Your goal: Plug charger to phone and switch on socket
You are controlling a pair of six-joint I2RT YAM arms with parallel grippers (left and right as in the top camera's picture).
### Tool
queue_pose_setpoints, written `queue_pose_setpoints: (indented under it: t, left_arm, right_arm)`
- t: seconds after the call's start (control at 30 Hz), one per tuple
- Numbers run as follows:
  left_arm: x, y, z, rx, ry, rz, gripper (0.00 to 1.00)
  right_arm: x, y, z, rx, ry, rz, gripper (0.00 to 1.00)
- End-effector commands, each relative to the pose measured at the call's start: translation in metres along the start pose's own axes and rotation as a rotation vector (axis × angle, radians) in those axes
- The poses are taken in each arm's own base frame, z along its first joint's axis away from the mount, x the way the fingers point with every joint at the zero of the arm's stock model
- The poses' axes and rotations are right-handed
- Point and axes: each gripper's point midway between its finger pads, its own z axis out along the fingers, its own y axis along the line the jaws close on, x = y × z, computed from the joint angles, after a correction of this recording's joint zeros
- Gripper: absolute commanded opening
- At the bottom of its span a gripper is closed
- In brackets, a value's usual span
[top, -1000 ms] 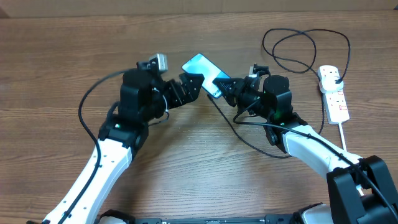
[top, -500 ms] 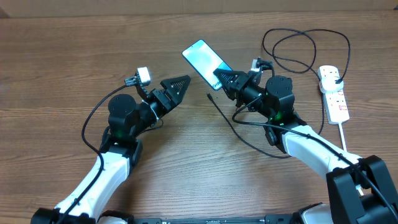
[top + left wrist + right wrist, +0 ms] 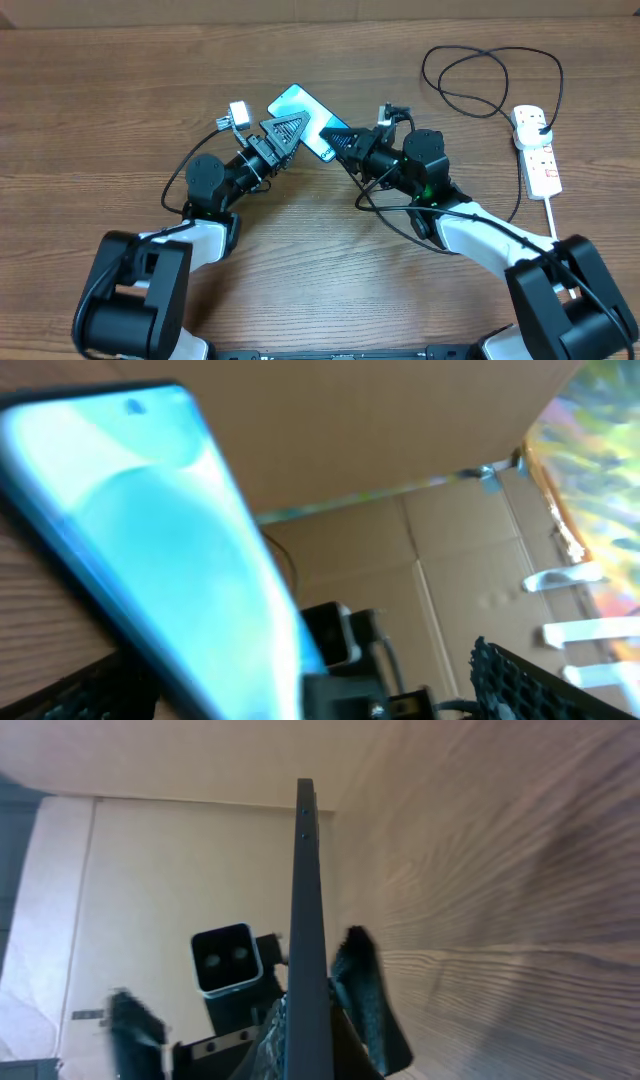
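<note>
The phone [image 3: 298,106], its light-blue screen lit, is at the table's middle back. My right gripper [image 3: 337,142] is shut on its near right end. In the right wrist view the phone [image 3: 305,870] stands edge-on between the jaws [image 3: 322,988]. My left gripper [image 3: 284,130] is open at the phone's left side. In the left wrist view the screen [image 3: 150,530] fills the left, between the spread fingers [image 3: 300,698]. The black charger cable [image 3: 480,80] loops at the back right and runs under my right arm; its tip is hidden. Its plug [image 3: 534,120] sits in the white socket strip [image 3: 540,158].
The strip's thick white cord [image 3: 551,215] runs toward the front right edge. The cable's slack [image 3: 400,222] lies on the wood beneath my right arm. Cardboard walls show behind the table in the left wrist view [image 3: 400,450].
My left gripper has swung back up to the phone's left side. My right gripper has carried the phone a little to the left.
</note>
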Motion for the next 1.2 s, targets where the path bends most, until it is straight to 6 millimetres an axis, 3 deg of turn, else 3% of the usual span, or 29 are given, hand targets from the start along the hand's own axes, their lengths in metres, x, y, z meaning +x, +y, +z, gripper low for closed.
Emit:
queue_pose_setpoints:
  t: [0.0,0.3,0.47,0.83,0.93,1.17]
  left_arm:
    - [0.0,0.014,0.0,-0.016,0.004,-0.111,1.0]
    - [-0.005,0.006,0.0,0.036,-0.023,-0.111,1.0]
    - [-0.007,0.006,0.0,0.039,-0.032,-0.15,0.99]
    - [-0.013,-0.008,-0.001,0.092,-0.056,-0.198,0.59]
    - [-0.013,-0.008,-0.001,0.092,-0.06,-0.206,0.53]
    - [-0.013,-0.007,-0.001,0.091,-0.06,-0.216,0.29]
  right_arm:
    - [0.004,0.009,0.004,-0.035,0.025,-0.051,0.04]
    - [0.025,-0.014,0.02,0.006,0.079,-0.064,0.04]
    - [0.031,-0.015,0.024,0.003,0.085,-0.104,0.04]
    - [0.034,-0.015,0.024,0.001,0.093,-0.096,0.04]
    - [0.035,-0.015,0.026,0.008,0.083,-0.061,0.04]
    - [0.04,-0.018,0.029,0.022,0.074,-0.06,0.04]
